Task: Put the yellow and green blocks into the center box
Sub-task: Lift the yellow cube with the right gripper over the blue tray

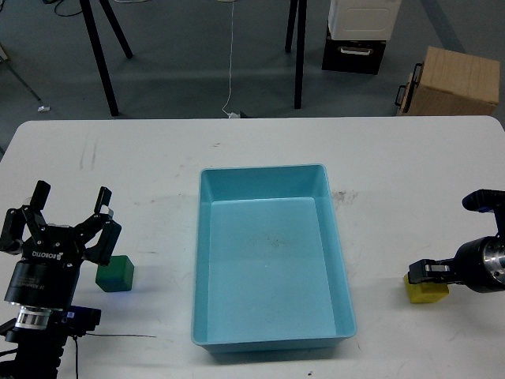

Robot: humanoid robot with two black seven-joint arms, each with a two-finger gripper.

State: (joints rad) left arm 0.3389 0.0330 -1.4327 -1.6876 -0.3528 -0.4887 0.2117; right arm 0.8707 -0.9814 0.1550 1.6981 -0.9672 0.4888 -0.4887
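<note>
The green block [117, 275] sits on the white table, left of the light-blue box [260, 170]. My left gripper [70, 207] is open, fingers pointing up, just left of and above the green block, and its body covers the block's left edge. The yellow block [427, 291] lies right of the box. My right gripper [439, 234] is shut around the yellow block, gripping it. The box is empty.
A thin black cable [110, 336] lies on the table near my left arm. Beyond the table's far edge stand black stand legs [298, 55], a black case [353, 54] and a cardboard box [458, 79].
</note>
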